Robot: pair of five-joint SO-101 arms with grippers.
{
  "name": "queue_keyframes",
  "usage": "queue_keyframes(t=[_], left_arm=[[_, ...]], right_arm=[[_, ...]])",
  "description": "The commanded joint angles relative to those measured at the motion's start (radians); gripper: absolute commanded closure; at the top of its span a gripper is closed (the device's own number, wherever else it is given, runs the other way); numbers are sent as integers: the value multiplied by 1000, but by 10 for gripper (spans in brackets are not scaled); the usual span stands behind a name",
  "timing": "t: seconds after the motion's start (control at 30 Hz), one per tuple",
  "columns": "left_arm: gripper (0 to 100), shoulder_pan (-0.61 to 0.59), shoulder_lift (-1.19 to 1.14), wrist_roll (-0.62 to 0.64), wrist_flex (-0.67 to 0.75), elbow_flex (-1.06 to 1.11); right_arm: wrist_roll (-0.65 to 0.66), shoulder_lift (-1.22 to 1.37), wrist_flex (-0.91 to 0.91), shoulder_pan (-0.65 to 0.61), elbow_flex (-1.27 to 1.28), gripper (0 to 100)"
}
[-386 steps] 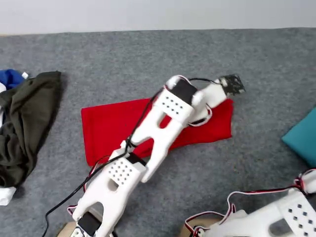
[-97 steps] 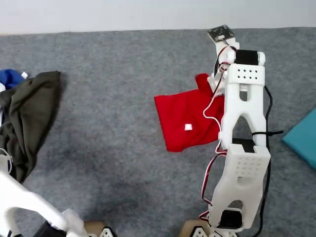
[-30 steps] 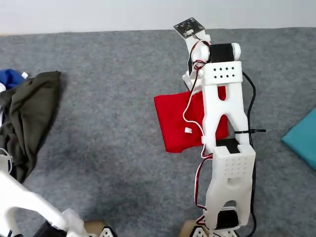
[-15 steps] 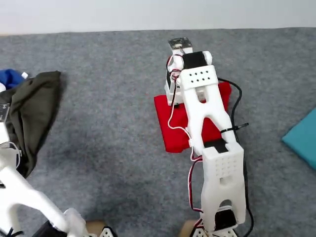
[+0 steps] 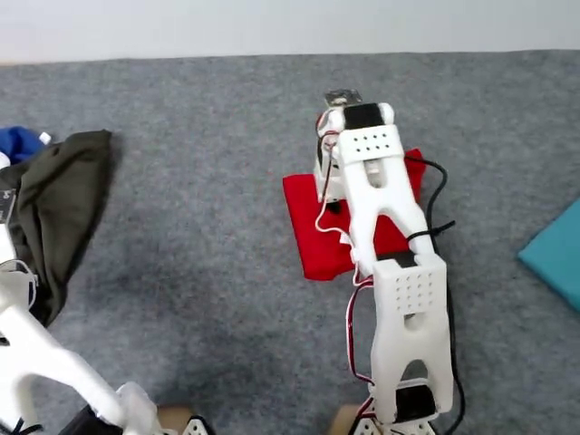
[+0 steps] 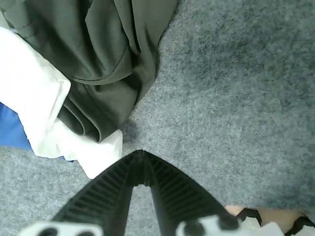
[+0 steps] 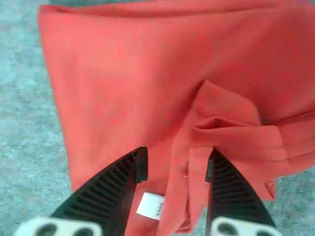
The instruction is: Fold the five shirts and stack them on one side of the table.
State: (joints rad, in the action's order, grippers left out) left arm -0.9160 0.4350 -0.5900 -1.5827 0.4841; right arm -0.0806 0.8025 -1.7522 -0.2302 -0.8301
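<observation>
Red shirt [image 7: 123, 73] mid-fold: right pincer [image 7: 176, 157], jaws wide, over its rumpled middle, likely to pinch there next; left pincer [image 6: 143, 156] closed.

The worktop [image 5: 208, 245] is covered in grey, felt-like fabric. A folded red shirt [image 5: 313, 227] lies flat right of its middle. A teal shirt [image 5: 555, 254] lies at the right edge. Well apart, at the left edge, a crumpled dark olive shirt [image 5: 54, 208] overlaps a white shirt [image 6: 29, 103] and a blue shirt [image 5: 18, 142].
</observation>
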Motion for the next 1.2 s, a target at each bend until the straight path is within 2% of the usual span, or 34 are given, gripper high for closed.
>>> queue_keyframes(t=[0.0, 0.4, 0.67, 0.93, 1.17], left_arm=[[997, 2, 40, -8, 15, -7], [997, 8, 40, -8, 15, -10], [997, 8, 40, -9, 17, -12], [997, 9, 40, -12, 58, -13], [997, 20, 40, -12, 74, -13]], right_arm=[[-6, -18, -36, 25, -8, 801], [-5, 71, -35, 50, -9, 806], [23, 71, -36, 51, -77, 972], [129, 56, -41, 51, -153, 978], [138, -79, -42, 107, -49, 989]])
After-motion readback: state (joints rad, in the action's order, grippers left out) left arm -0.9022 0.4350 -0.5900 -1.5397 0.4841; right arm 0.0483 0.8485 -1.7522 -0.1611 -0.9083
